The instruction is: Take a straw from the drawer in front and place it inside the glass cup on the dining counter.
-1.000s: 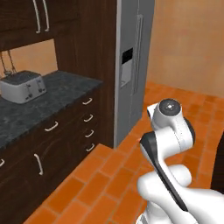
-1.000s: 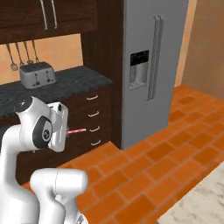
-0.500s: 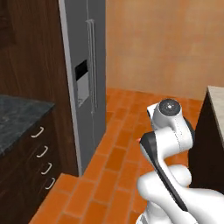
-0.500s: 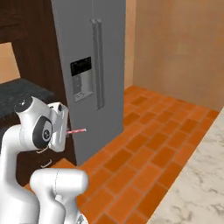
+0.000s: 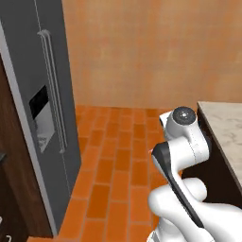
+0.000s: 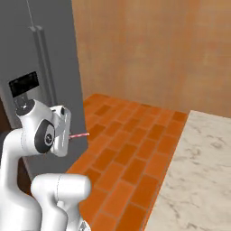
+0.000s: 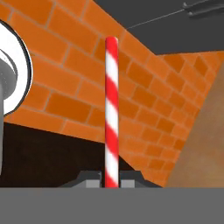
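Observation:
The red-and-white striped straw point(image 7: 111, 105) rises straight up the middle of the hand view, and my gripper point(image 7: 111, 183) is shut on its lower end. From the right base view the straw point(image 6: 80, 135) pokes out sideways from the white hand, level over the brick floor. A corner of the beige marble-look dining counter point(image 5: 226, 127) shows at the right, close beside the arm; its top point(image 6: 198, 176) also fills the lower right of the right base view. The drawer and the glass cup are out of view.
A tall grey fridge point(image 5: 42, 118) with a long vertical handle stands at the left, also seen as the fridge point(image 6: 40, 76) behind the arm. Orange brick floor point(image 5: 118, 156) runs between fridge and counter to a tan wall point(image 6: 158, 49).
The whole picture has swung: the base has turned away from the dark cabinets and black counter, the fridge has slid left, and the beige counter has come in. The straw stays gripped.

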